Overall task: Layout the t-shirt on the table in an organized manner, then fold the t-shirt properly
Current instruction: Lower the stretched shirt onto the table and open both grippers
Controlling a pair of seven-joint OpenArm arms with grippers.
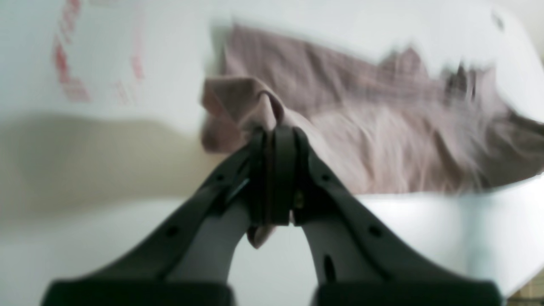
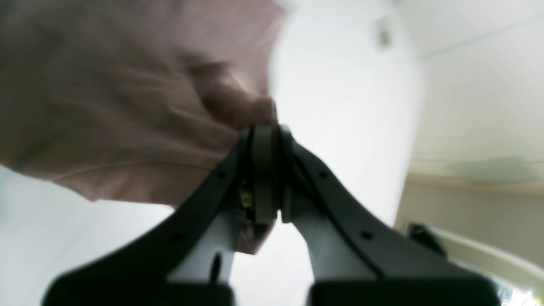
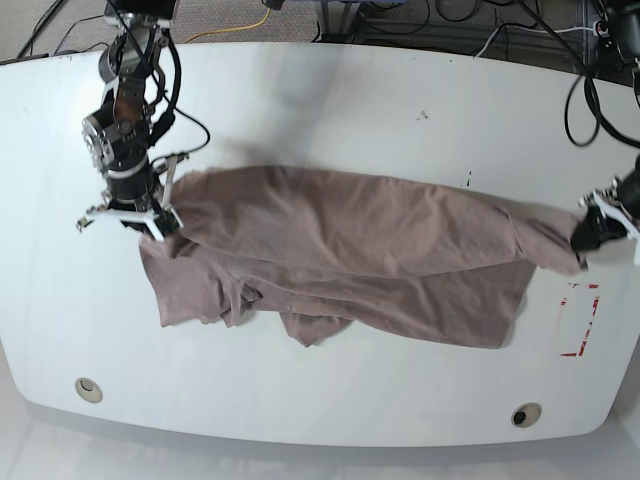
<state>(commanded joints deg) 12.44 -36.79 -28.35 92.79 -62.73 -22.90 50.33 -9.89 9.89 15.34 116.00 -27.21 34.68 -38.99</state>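
Both arms reach out wide apart, one at each end of the t-shirt (image 3: 360, 250). The left gripper (image 1: 274, 127) and the right gripper (image 2: 265, 127) each have jaws pinched tight on a fold of its fabric.

Place: a robot lab or test room.
Table (image 3: 330, 90): big, white and shiny, with round corners and two round holes (image 3: 88, 388) near the front edge.
Tape (image 3: 580, 320): small red marks stuck on the table top.
Wires (image 3: 470, 30): black cables and one yellow cable lie on the grey floor behind the table.
Arms: two robot arms (image 3: 125, 120) reach over the table.
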